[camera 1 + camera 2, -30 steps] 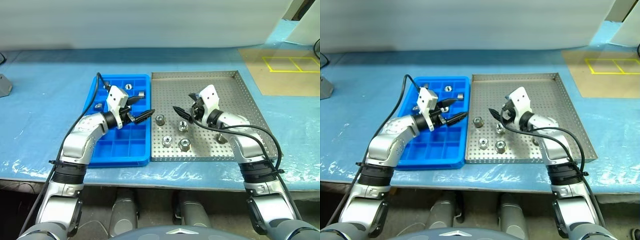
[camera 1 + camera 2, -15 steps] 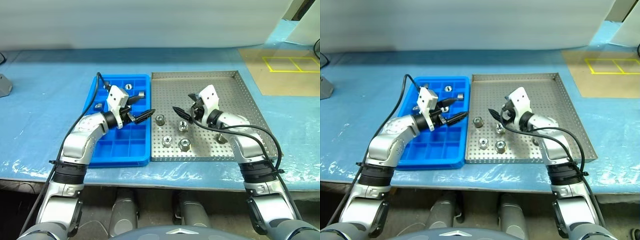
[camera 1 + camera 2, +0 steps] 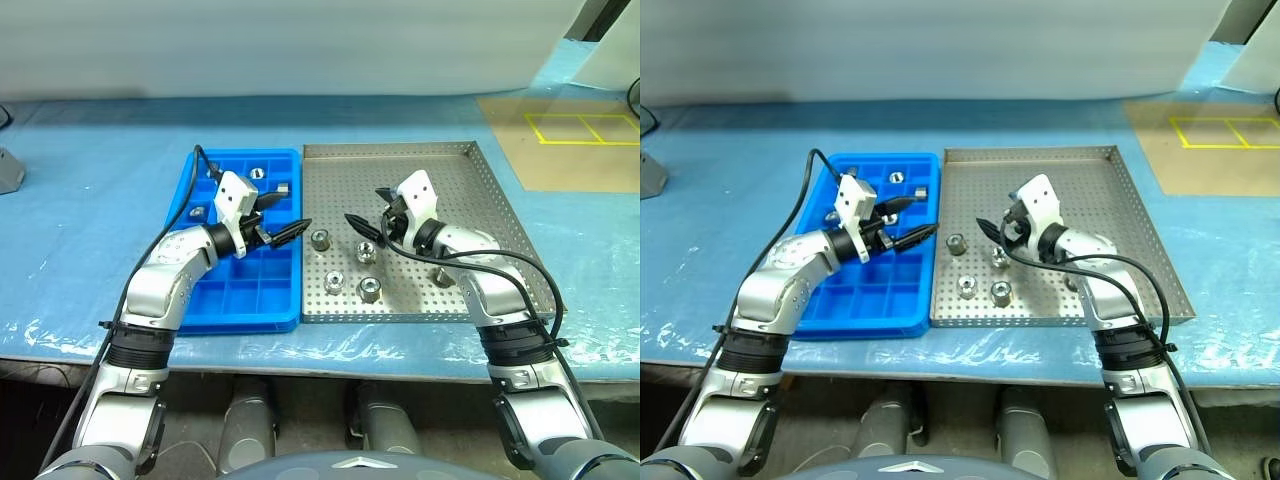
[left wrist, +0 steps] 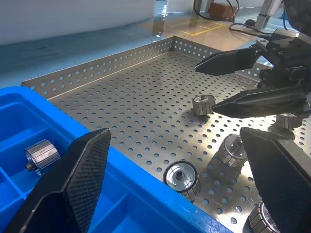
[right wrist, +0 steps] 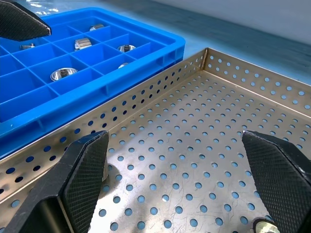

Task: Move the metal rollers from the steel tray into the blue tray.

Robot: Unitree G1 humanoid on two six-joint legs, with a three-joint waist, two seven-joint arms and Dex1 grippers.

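The steel tray (image 3: 470, 190) lies right of the blue tray (image 3: 240, 290), edge to edge. Several metal rollers stand on the steel tray's near left part, among them one roller (image 3: 320, 239) and another (image 3: 369, 288); a further one (image 3: 441, 276) sits under my right forearm. The blue tray's far compartments hold a few rollers (image 3: 257, 172). My left gripper (image 3: 295, 211) hovers open and empty over the blue tray's right edge, pointing right. My right gripper (image 3: 363, 205) hangs open and empty above the rollers, pointing left. In the left wrist view rollers stand on the steel tray beyond my fingers (image 4: 87, 179).
Blue sheeting (image 3: 90, 220) covers the table around both trays. A brown board with yellow tape marks (image 3: 575, 140) lies at the far right. A grey object (image 3: 8, 170) sits at the left edge. A white wall runs along the back.
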